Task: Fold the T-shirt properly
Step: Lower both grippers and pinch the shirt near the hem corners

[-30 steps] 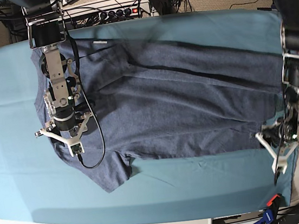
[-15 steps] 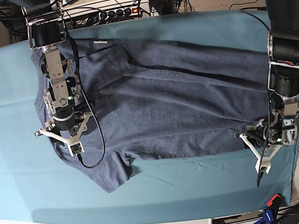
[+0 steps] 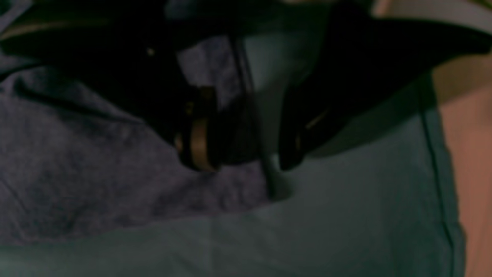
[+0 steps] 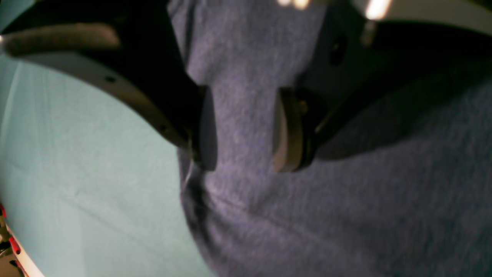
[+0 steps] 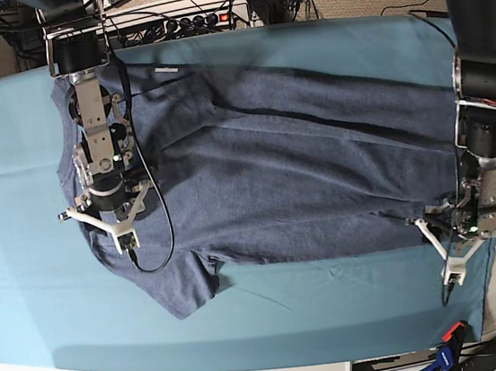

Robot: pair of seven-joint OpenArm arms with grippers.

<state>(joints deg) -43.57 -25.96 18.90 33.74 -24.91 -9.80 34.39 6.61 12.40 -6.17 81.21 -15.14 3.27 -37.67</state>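
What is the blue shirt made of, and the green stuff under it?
T-shirt: looks like soft knitted cotton, matte, speckled navy; the close view shows a fuzzy weave and soft wrinkles. Table cloth: seems a thin, smooth woven fabric, plain teal, with faint creases. The exact fibre of either cannot be told.

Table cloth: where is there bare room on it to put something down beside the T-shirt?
The teal table cloth lies bare left of the T-shirt, along the near edge below its hem, and in a strip behind it. Both ends are crowded: the right gripper over the sleeve end, the left gripper at the hem corner.
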